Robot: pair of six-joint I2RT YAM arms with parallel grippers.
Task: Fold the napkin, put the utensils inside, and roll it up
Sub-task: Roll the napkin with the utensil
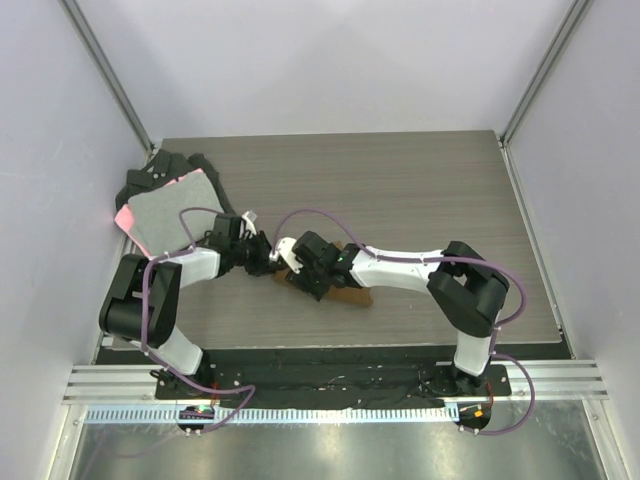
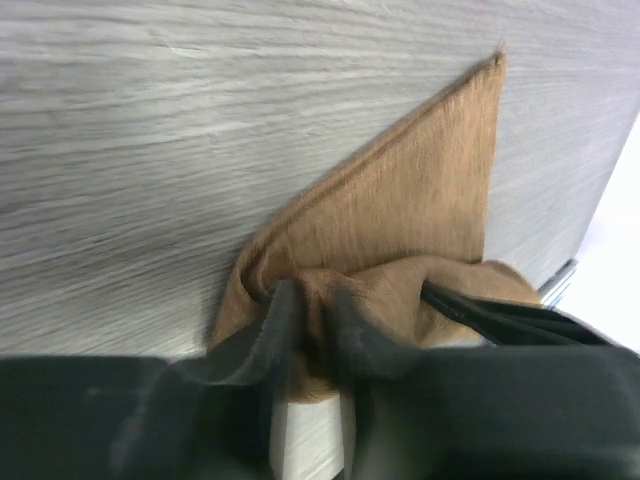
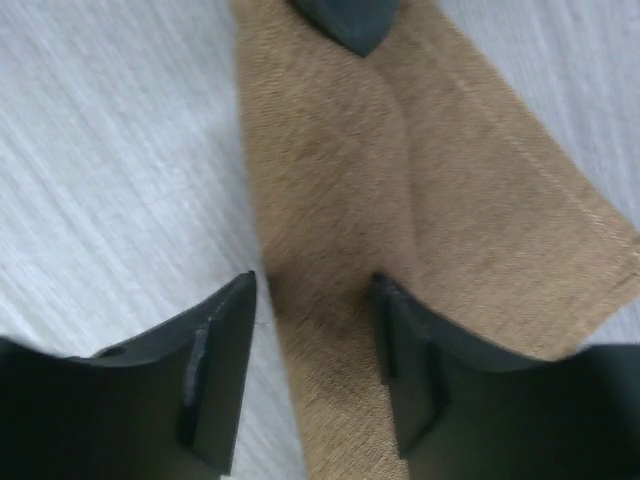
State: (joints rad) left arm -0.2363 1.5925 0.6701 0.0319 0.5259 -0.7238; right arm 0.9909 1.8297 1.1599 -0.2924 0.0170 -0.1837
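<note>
Napkin (image 2: 420, 200): brown woven, triangular fold | left fingers (image 2: 280, 325) pinching it | right fingers (image 3: 222, 350) apart

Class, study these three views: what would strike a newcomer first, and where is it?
In the middle, the brown napkin draws the eye. The left gripper pinches a bunched part of it, while the right gripper stands open astride its folded strip. At the back left corner lies a grey cloth with pink edge.
</note>
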